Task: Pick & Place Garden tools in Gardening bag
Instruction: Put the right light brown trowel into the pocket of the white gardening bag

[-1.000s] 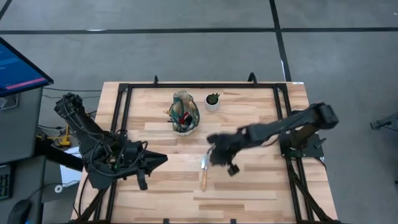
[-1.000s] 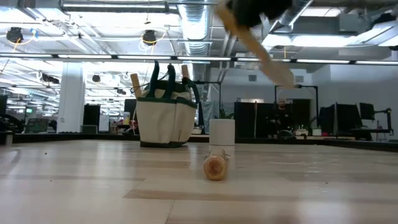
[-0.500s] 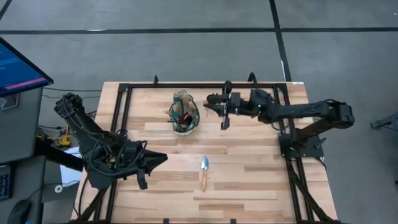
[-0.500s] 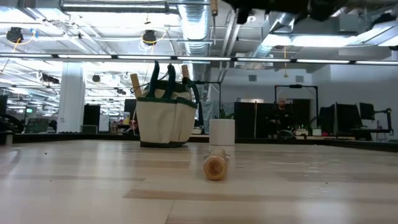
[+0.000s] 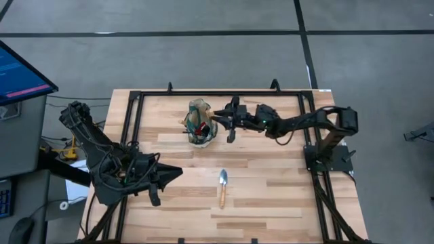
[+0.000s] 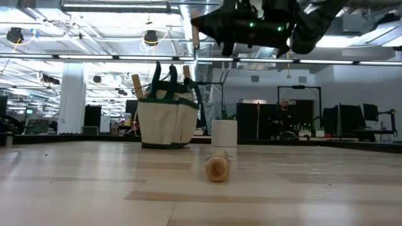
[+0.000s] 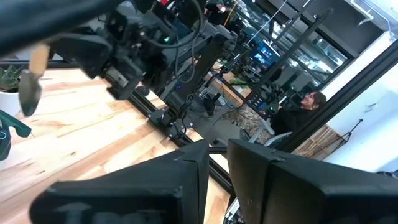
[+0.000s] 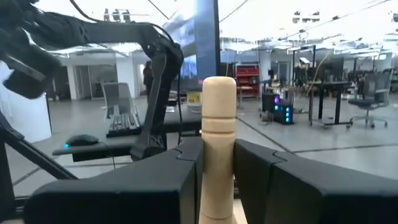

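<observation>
Right end effector (image 5: 218, 122) holds a wooden-handled garden tool (image 8: 217, 146) up beside the beige canvas gardening bag with green trim (image 5: 201, 122).

The right end effector's two dark fingers (image 8: 155, 180) pinch the light wooden handle between them, raised well off the wooden tabletop (image 5: 271, 183), just at the bag's edge near the small white pot (image 6: 224, 134). The bag stands upright toward the tabletop's far side, wooden handles (image 6: 136, 83) and a red item (image 5: 201, 127) poking from its top. One silver-headed hand trowel with a light wooden handle (image 5: 222, 187) lies flat near the tabletop's middle, well apart from the bag. The left end effector (image 5: 173, 173) waits raised at the left side, its fingers (image 7: 186, 180) set slightly apart, holding nothing.
</observation>
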{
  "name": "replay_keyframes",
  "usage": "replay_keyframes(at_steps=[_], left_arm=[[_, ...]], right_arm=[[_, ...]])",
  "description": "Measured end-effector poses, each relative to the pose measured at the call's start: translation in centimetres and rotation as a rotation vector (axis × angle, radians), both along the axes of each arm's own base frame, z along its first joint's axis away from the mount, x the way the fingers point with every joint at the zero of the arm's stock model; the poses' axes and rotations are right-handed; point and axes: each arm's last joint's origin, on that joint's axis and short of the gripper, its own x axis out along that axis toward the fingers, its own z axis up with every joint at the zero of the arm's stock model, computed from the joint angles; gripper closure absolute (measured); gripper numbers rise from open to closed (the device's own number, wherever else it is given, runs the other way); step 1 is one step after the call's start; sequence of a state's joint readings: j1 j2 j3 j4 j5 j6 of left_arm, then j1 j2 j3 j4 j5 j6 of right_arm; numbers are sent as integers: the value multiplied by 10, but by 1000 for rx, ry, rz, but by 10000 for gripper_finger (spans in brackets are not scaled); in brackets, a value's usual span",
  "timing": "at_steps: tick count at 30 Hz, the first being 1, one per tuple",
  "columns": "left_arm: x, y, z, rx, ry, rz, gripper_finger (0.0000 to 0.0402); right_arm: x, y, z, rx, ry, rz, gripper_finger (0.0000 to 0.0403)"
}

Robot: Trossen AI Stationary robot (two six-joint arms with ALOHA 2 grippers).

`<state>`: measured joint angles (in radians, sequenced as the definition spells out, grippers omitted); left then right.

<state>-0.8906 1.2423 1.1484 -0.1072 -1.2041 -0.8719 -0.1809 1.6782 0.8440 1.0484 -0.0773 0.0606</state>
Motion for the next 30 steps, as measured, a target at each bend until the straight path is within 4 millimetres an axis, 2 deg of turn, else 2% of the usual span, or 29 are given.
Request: replay_keyframes(at_steps=[10,21,30], left_arm=[[0,0,1,-6,-5,0,353],[0,0,1,-10,-8,0,353],[0,0,1,-9,-8,-1,353]], right_arm=[[13,-10,-33,54,13,-13,350],[16,-23,-54,78,40,-64,350],[22,-21,-73,120,32,-55,350]])
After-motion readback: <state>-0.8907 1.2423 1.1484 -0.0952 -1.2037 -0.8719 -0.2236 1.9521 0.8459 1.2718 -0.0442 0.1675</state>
